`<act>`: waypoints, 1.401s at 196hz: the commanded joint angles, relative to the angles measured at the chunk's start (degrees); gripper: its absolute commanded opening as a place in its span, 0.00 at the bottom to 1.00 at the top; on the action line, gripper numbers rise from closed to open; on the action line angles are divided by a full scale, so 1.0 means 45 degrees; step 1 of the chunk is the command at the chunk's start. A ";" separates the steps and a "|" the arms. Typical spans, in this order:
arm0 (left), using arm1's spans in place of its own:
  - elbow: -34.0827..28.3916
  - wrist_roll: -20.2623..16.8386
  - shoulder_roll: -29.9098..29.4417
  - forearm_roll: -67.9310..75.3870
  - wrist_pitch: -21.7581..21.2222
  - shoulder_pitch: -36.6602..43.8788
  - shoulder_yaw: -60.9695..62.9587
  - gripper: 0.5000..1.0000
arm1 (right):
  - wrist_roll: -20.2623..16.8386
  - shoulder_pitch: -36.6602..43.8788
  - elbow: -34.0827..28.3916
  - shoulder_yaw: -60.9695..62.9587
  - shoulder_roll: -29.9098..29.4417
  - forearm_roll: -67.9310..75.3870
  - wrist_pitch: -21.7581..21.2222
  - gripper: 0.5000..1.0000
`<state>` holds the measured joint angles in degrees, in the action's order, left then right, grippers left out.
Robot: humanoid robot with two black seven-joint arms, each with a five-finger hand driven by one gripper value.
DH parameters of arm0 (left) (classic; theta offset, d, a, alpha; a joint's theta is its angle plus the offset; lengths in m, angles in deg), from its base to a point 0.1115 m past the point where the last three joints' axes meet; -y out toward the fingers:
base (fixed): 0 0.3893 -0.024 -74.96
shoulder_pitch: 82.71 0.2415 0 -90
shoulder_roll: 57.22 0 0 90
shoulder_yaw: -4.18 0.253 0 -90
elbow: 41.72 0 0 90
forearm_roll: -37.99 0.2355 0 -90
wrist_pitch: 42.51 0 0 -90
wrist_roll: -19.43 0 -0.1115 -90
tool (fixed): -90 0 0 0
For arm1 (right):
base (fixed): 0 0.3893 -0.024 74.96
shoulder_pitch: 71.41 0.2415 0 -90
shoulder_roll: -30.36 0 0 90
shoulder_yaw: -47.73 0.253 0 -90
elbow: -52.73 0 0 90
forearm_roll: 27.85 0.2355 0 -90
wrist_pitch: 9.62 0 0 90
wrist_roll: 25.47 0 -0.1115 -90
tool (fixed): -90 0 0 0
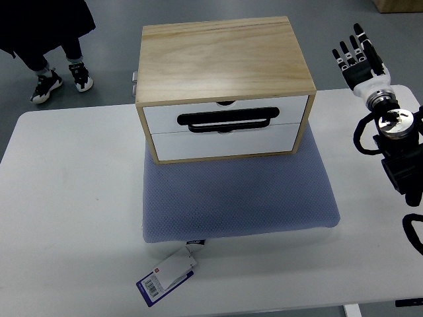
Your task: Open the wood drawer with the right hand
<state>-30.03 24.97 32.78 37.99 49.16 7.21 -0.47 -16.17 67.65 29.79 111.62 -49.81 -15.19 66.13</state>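
Beyond my rounded white work table [73, 218] I see smooth grey floor [112, 72]. A person's black-trousered legs and black-and-white sneakers [61, 80] stand there at upper left, a brown cardboard box corner [398, 5] upper right.

The drawer box [225, 89] stands on the back part of a cushion [238, 195], which lies on the table [66, 218] about midway between its left and right edges. The box holds two drawers, one above the other, and a handle [226, 120] sits across the front where they meet. A tag [168, 277] lies on the table at the cushion's front left corner, near the front edge. The right hand [360, 61] hangs over the table's back right corner, well apart from the box, fingers [346, 54] spread. Behind the back left corner, a person's feet [61, 79] stand on the floor.
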 commanded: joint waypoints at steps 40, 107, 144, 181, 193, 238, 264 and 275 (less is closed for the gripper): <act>0.0000 0.0000 0.0000 0.0001 -0.0060 -0.0001 -0.0021 1.00 | 0.0004 0.0015 -0.0018 -0.0155 0.0022 -0.0117 -0.0054 0.89; 0.0117 0.0000 0.0000 0.0001 -0.0001 -0.0001 0.0018 1.00 | -0.0133 0.2828 -0.0213 -0.2753 0.1741 -0.2949 -0.0230 0.89; 0.0176 0.0000 0.0000 0.0059 0.0019 -0.0001 0.0038 1.00 | -0.0152 0.5152 -0.0604 -0.5878 0.2464 -0.5703 -0.1402 0.89; 0.0176 0.0000 0.0000 0.0059 0.0019 -0.0001 0.0038 1.00 | -0.0367 0.7631 -0.3453 -0.9899 0.3713 -0.9665 -0.2573 0.89; 0.0156 0.0000 0.0000 0.0059 0.0019 -0.0001 0.0038 1.00 | -0.0523 0.8453 -0.4373 -1.0995 0.3928 -1.0410 -0.3023 0.89; 0.0176 0.0000 0.0000 0.0079 0.0038 -0.0020 0.0058 1.00 | -0.1695 1.1421 -0.7596 -1.4354 0.3811 -1.0664 -0.4609 0.89; 0.0176 0.0000 0.0000 0.0099 0.0038 -0.0020 0.0077 1.00 | -0.1969 1.2027 -0.9666 -1.5135 0.3596 -1.0625 -0.4609 0.89; 0.0156 0.0000 0.0000 0.0099 0.0019 -0.0020 0.0077 1.00 | -0.1969 1.2203 -1.0213 -1.5331 0.3538 -1.0468 -0.4609 0.89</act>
<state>-29.24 24.97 32.78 38.41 49.26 7.13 -0.14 -24.77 121.02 -11.29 44.50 -33.34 -63.00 45.44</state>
